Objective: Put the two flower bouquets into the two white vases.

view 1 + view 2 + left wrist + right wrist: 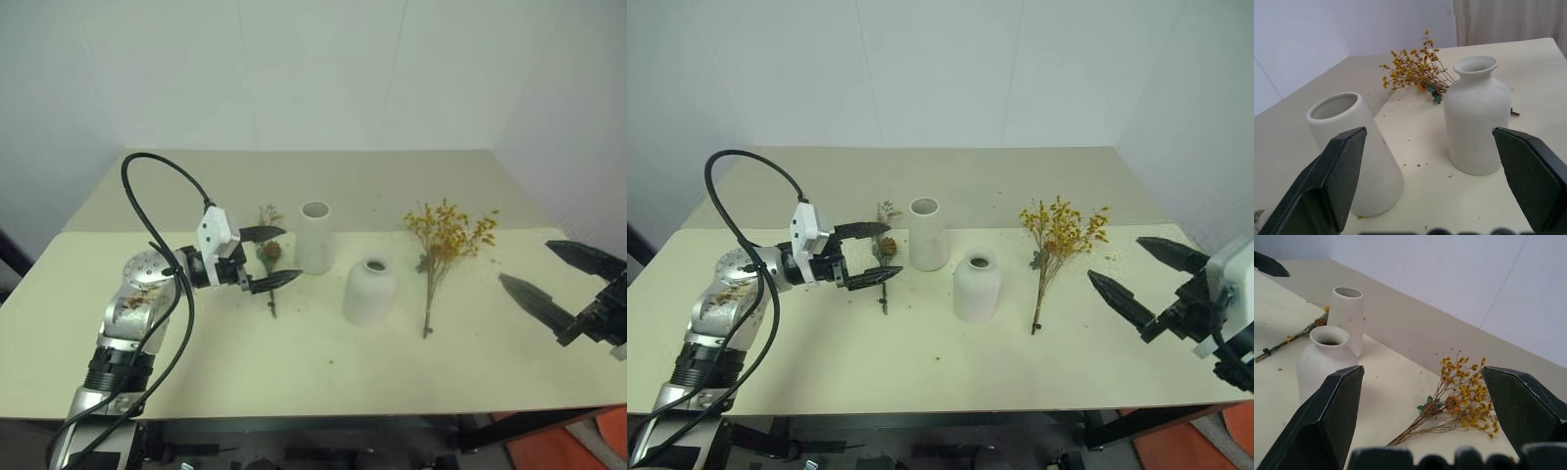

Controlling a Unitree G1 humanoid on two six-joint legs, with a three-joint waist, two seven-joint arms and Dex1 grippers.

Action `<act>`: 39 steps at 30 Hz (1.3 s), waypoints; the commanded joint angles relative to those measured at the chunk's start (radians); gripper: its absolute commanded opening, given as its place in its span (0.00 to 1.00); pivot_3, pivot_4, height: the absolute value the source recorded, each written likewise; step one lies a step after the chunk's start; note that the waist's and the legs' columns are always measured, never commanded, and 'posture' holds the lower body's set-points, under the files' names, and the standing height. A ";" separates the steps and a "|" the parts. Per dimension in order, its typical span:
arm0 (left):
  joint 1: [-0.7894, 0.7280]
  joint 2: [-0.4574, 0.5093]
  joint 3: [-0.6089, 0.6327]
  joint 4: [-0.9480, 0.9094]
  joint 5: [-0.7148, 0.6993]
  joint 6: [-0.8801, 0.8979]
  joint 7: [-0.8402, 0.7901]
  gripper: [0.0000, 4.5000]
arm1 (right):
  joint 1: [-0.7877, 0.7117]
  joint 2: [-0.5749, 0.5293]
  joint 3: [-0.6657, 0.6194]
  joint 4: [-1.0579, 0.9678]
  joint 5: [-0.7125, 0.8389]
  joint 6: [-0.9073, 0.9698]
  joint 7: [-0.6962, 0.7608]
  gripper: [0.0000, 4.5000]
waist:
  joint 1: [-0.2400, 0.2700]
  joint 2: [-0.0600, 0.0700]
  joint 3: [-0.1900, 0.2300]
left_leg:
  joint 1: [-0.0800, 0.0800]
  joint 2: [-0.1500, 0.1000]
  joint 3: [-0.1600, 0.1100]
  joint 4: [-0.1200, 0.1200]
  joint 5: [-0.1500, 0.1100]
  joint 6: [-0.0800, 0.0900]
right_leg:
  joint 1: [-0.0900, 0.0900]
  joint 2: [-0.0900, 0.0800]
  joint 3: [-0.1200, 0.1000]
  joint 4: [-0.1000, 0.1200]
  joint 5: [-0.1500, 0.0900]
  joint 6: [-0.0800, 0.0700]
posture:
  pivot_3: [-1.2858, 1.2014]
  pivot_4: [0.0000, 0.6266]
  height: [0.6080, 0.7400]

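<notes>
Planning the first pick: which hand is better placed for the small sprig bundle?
Left. The left hand hangs open right over the small sprig bundle; the right hand is far across the table.

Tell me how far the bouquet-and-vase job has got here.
Nothing is done: the bushy yellow-orange dried bouquet and the thin pinecone sprig bundle both lie on the cream table. The tall white cylinder vase and the dome-shaped white vase stand empty. The left gripper hovers open over the sprig; the right gripper is open, holding nothing.
</notes>
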 commanded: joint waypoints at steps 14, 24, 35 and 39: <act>0.090 0.089 0.095 -0.168 -0.094 0.099 0.035 1.00 | -0.180 -0.160 0.181 0.183 -0.028 0.137 0.011 0.99 | 0.002 0.000 0.000 | 0.000 0.000 0.000 0.000 0.000 0.000 | 0.000 0.000 0.000 0.000 0.000 0.000 | 0.52 0.24 1.00; -0.104 0.108 0.017 -0.068 -0.099 0.185 -0.050 1.00 | -0.347 -0.218 0.278 0.229 -0.002 0.331 -0.056 0.99 | 0.003 0.000 0.000 | -0.001 0.000 0.000 0.000 0.000 0.000 | -0.001 0.000 0.000 0.000 0.000 0.000 | 0.52 0.24 1.00; -0.357 0.033 -0.103 0.140 -0.052 0.180 -0.183 1.00 | -0.721 -0.178 0.423 0.423 0.013 0.791 -0.270 0.99 | 0.000 0.000 0.000 | -0.003 -0.001 0.000 0.000 0.000 0.000 | -0.003 0.000 0.000 0.000 0.000 0.000 | 0.52 0.24 1.00; -0.481 -0.039 -0.133 0.228 -0.028 0.168 -0.205 1.00 | -0.913 -0.127 0.486 0.583 -0.018 1.003 -0.301 0.99 | 0.000 0.000 0.000 | -0.004 -0.001 0.000 0.000 0.000 0.000 | -0.004 -0.001 0.000 0.000 0.000 -0.001 | 0.52 0.24 1.00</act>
